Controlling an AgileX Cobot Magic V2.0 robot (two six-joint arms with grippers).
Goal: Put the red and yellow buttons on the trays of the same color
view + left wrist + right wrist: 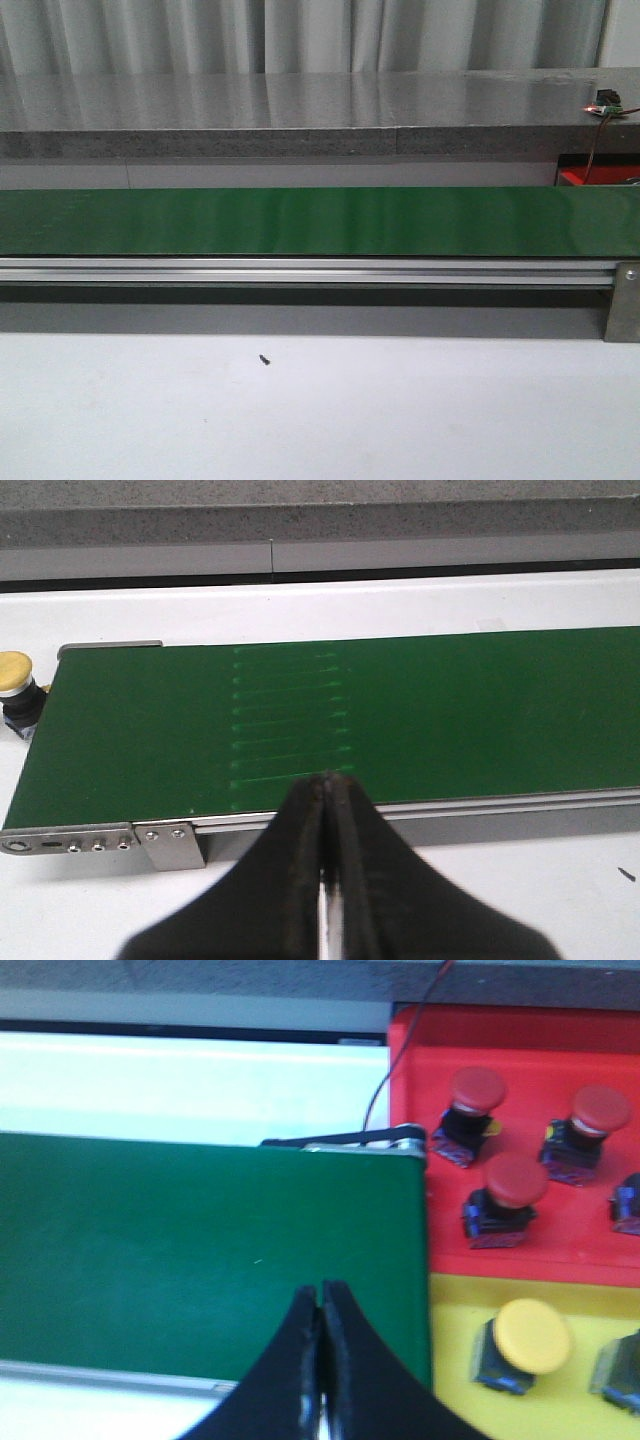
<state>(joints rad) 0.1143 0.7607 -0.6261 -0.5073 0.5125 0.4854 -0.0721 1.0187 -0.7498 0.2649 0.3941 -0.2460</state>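
Bare white table (pixel 320 420) fills the foreground of the front view, carrying only a small dark speck (pixel 264 359); beyond it the green conveyor belt (pixel 320 222) runs empty across the frame, and a corner of the red tray (pixel 575 177) shows at far right; neither arm appears here. Left wrist view: the left gripper (pixel 328 780) hangs at the belt's near edge with its fingers pressed together, holding nothing; one yellow button (pixel 15 672) sits off the belt's end, not on any tray seen, so judged still outstanding. Right wrist view: the right gripper (pixel 320 1295) likewise has its fingers closed on each other and empty, poised over the belt end. Beside it, three red buttons, e.g. (pixel 516 1182), stand in the red tray, and a sorted yellow button (pixel 532 1336) rests in the yellow tray (pixel 460 1400); partly cropped items at the frame edge cannot be identified. Assessment: sorting well advanced, not complete.
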